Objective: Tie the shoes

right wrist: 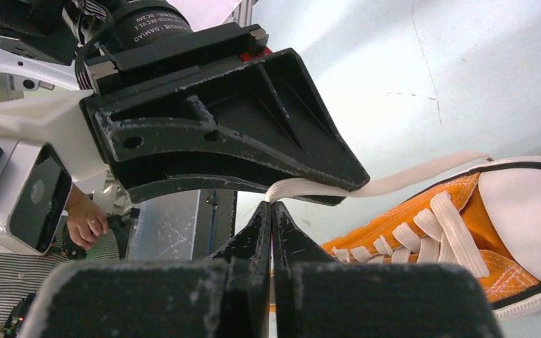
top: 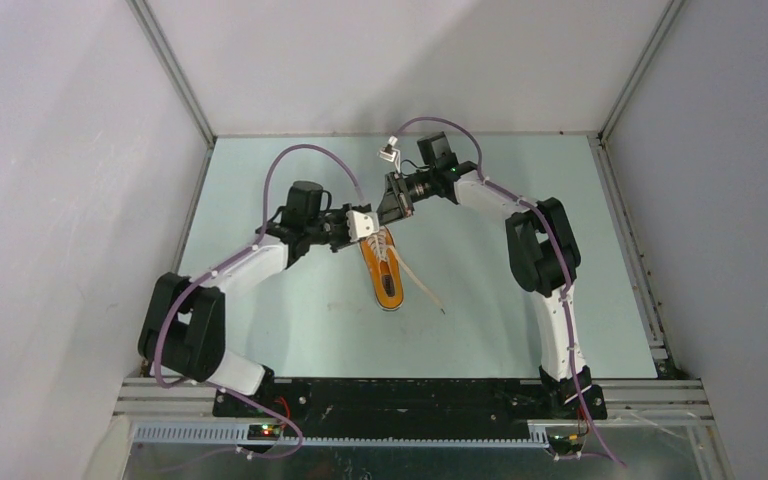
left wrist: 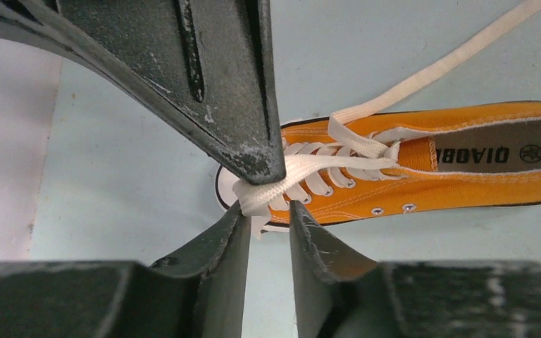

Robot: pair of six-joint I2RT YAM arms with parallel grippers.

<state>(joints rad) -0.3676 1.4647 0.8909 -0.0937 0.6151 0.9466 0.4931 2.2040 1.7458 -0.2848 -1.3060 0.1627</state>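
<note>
"QIAOB", partly cut off, on orange sneaker (left wrist: 465,189) insole (left wrist: 493,151), "DAMIAO" on black motor housing (right wrist: 148,24)

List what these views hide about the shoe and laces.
- Right wrist view: the right tool hides the heel of the shoe.
- Left wrist view: heel cut by right edge; toe partly behind the right tool; lace exits top edge.
- Top view: lace crossings too small; the left tool overlaps the toe.

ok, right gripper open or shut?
Shut. In its wrist view the right gripper has its fingers pressed together, no gap; the white lace from the shoe ends at their tips.
</note>
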